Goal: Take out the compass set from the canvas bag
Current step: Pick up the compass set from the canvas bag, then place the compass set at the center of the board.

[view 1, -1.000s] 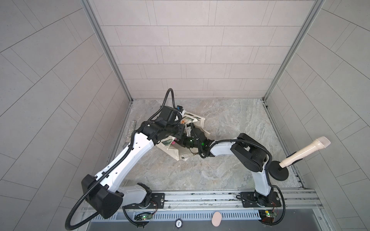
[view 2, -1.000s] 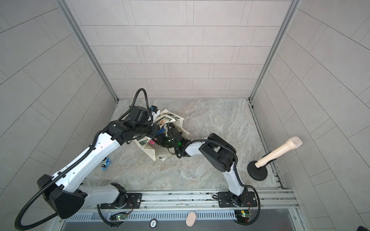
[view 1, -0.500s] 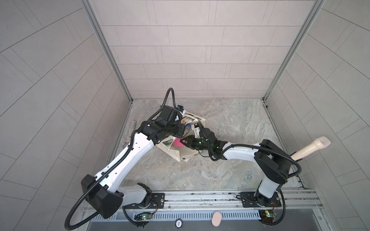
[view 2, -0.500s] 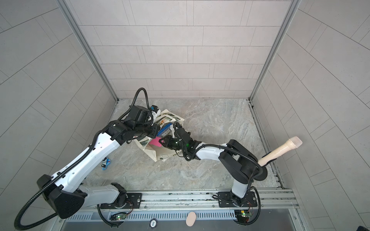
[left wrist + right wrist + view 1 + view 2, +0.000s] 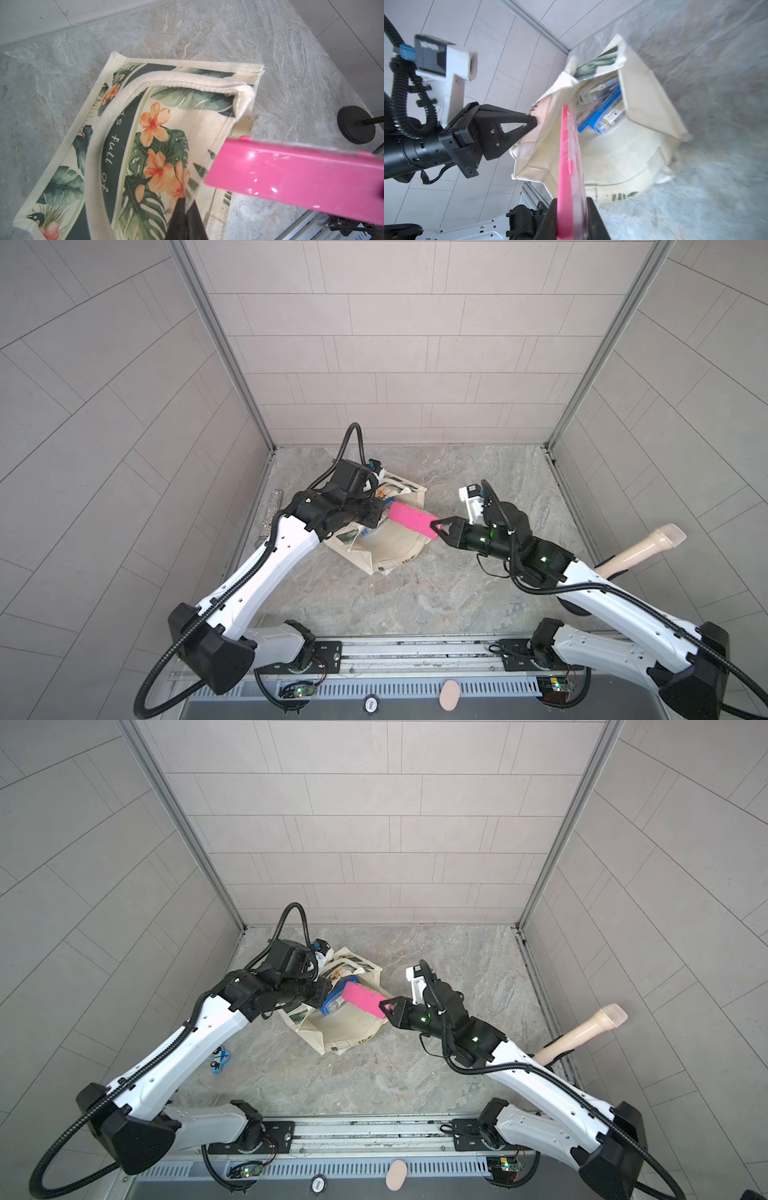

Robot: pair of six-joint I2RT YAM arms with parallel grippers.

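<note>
Compass set [image 5: 412, 521], presumably the pink case: likely rigid, light, slippery. Right gripper [image 5: 435, 526] clamps its end beside canvas bag [image 5: 390, 549]; left gripper [image 5: 534, 123] pinches bag's rim.

Pale grey tiled walls [image 5: 395, 344], marbled stone floor [image 5: 436, 589].

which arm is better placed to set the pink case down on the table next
Right. The right gripper is shut on the pink case, lifted over the canvas bag's mouth. The left gripper is shut on the bag's edge, propping it open, so it is not free.
</note>
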